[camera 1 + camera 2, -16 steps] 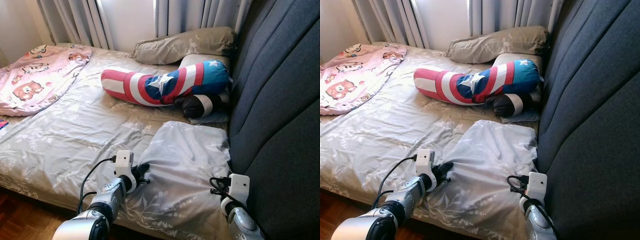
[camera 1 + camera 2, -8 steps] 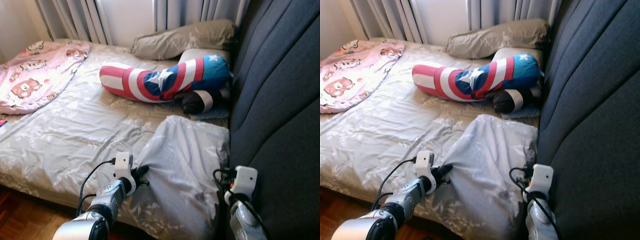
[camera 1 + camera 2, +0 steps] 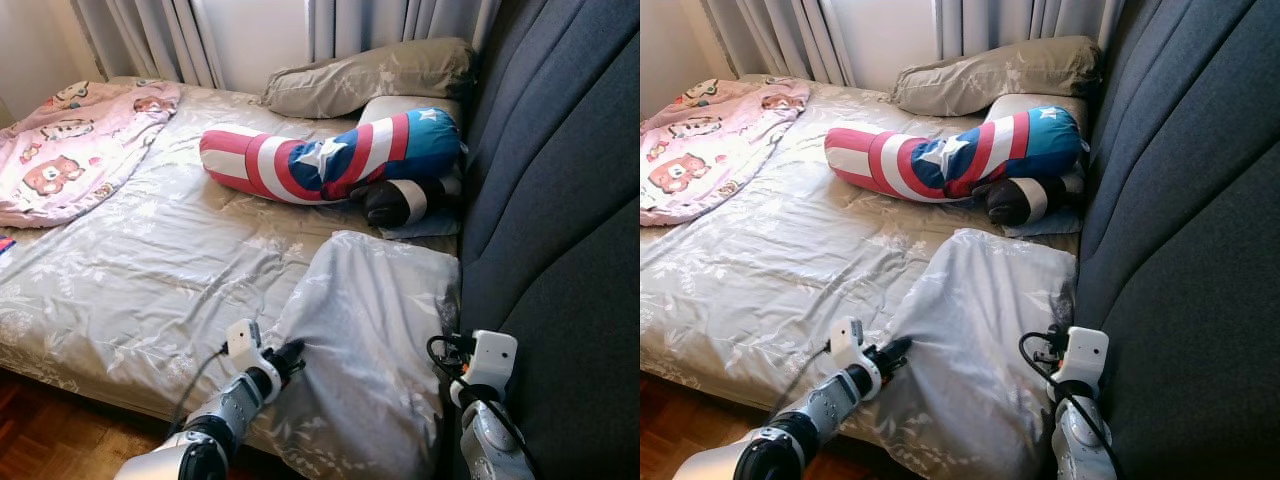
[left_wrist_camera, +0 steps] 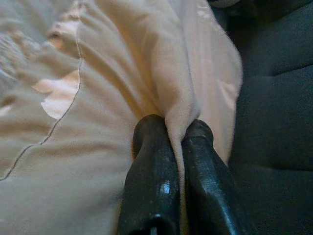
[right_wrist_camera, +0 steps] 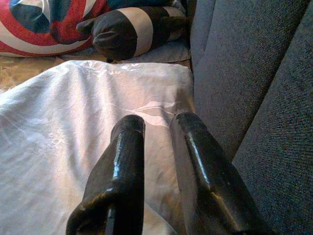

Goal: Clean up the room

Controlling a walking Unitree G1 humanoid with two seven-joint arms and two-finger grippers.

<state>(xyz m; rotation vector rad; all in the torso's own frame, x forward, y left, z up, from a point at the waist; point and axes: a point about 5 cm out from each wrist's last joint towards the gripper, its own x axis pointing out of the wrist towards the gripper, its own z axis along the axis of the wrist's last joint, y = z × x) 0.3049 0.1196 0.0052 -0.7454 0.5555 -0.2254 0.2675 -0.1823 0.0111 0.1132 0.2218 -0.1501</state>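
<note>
- A grey floral pillow (image 3: 375,340) lies at the near corner of the bed (image 3: 150,270), its right side against the dark upholstered headboard (image 3: 560,200); it is judged to be the thing being tidied.
- The pillow's near edge is pinched by the left gripper (image 4: 172,132): in the left wrist view a fold of pillowcase is seen clamped between the two black fingers (image 4: 149,166), which are closed tight on the cloth.
- Such an edge grip is judged suited to dragging or lifting a soft, limp thing that offers no firm body.
- The right gripper (image 5: 156,127) is held low between pillow and headboard; its fingers stand narrowly apart, with nothing between them, the pillow just beyond their tips.
- A shield-patterned bolster (image 3: 330,160), a beige pillow (image 3: 370,85) and a pink bear-print blanket (image 3: 70,150) lie farther up the bed.
</note>
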